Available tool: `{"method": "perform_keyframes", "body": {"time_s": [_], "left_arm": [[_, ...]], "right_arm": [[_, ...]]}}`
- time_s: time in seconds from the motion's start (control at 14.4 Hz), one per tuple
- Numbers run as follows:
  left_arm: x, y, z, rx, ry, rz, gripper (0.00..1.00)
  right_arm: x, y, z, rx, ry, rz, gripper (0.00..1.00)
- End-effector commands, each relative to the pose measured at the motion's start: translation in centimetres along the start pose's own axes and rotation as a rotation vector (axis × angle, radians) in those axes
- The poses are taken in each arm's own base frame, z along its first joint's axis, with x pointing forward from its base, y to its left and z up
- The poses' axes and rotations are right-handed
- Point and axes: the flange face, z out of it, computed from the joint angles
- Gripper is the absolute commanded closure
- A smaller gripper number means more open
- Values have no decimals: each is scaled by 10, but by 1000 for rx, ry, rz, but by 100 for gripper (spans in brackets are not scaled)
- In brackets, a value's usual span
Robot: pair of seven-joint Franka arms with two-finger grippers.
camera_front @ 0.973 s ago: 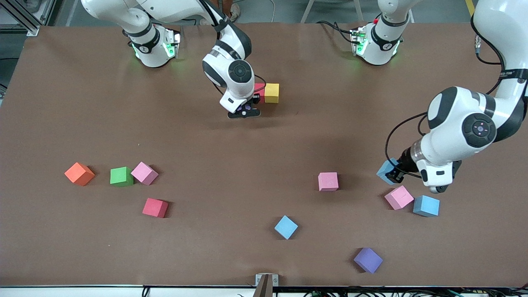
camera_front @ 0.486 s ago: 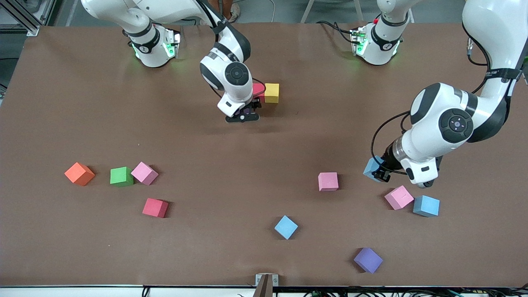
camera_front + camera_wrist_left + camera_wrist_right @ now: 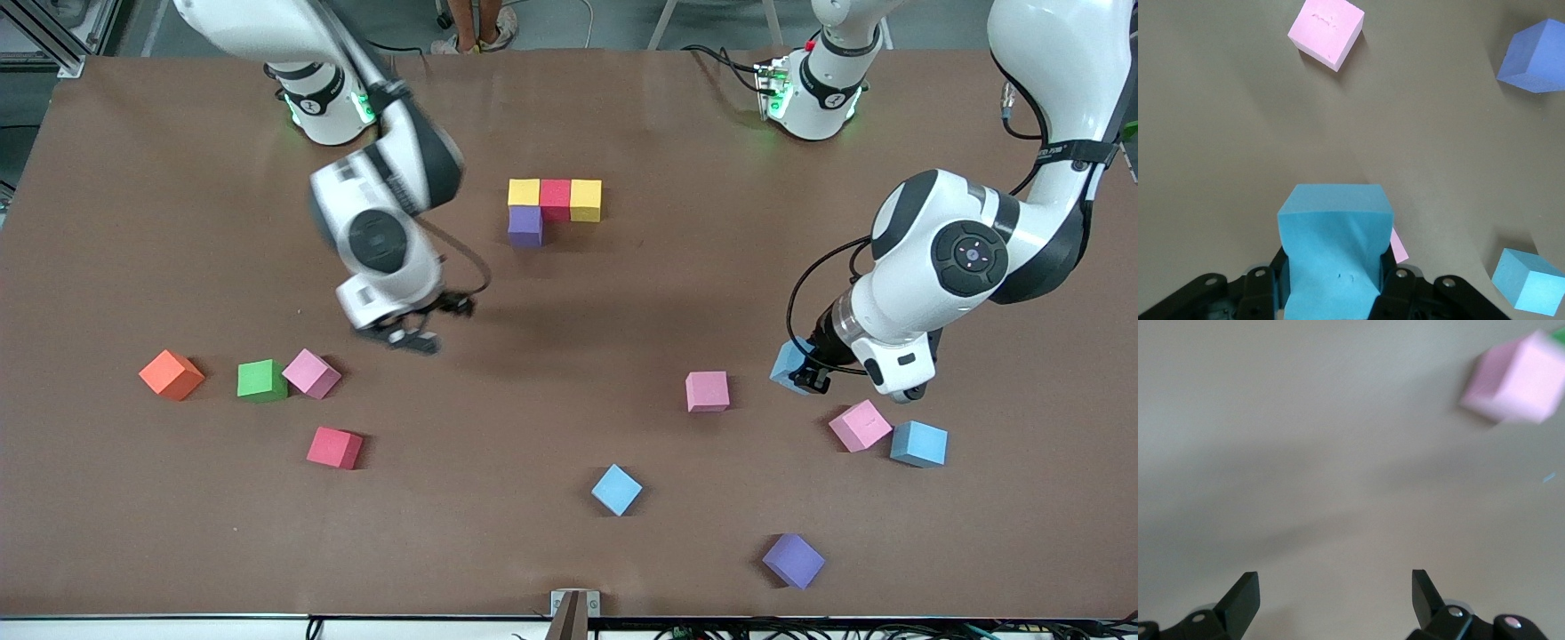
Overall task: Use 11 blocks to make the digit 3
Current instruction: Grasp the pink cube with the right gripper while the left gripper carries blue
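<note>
The left gripper (image 3: pixel 805 378) was clamped on a light blue block (image 3: pixel 1333 250), holding it in the air over the surface (image 3: pixel 569 302) near the loose cubes at the left arm's end. The right gripper (image 3: pixel 411 336) hung with its jaws spread wide and nothing between them, over bare surface just above the pink block (image 3: pixel 311 372) and green block (image 3: pixel 261 380).

And the digit 3 (image 3: pixel 553 206) was only just begun! Four cubes sat in place near the robots' bases: a yellow block (image 3: pixel 524 192), a red block (image 3: pixel 556 197) and a second yellow block (image 3: pixel 585 199) touching in a row as the top bar, with a purple block (image 3: pixel 524 225) tucked against the first yellow one, nearer the camera, starting the spine.

By my count, seven remained. Scattered and well apart lay a red cube (image 3: pixel 335 447), a pink cube (image 3: pixel 707 391), another pink cube (image 3: pixel 860 425) just beside a light blue cube (image 3: pixel 918 444), a lone light blue cube (image 3: pixel 616 489), and a second purple cube (image 3: pixel 793 560) nearest the camera. The orange cube (image 3: pixel 171 374) sat beside the green one, not needed.

Judging from that, roughly a third was done.
</note>
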Motion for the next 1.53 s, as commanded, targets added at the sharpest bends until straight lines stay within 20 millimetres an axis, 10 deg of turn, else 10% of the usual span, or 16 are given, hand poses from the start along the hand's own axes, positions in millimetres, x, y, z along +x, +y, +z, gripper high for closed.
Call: {"method": "perform_keyframes", "body": {"time_s": [0.0,0.56,1.46], "left_arm": [[-1,2,-9,0,-6,-12,79],[-32,10,-7,-1,-3,-17,79],[-97,19,-1,17,-12,-196,79]], "right_arm": [[59,53,12,53,47,17,0],[149,92,77,132,162,-115,0],[183,103,102,109,213,-221,0]]}}
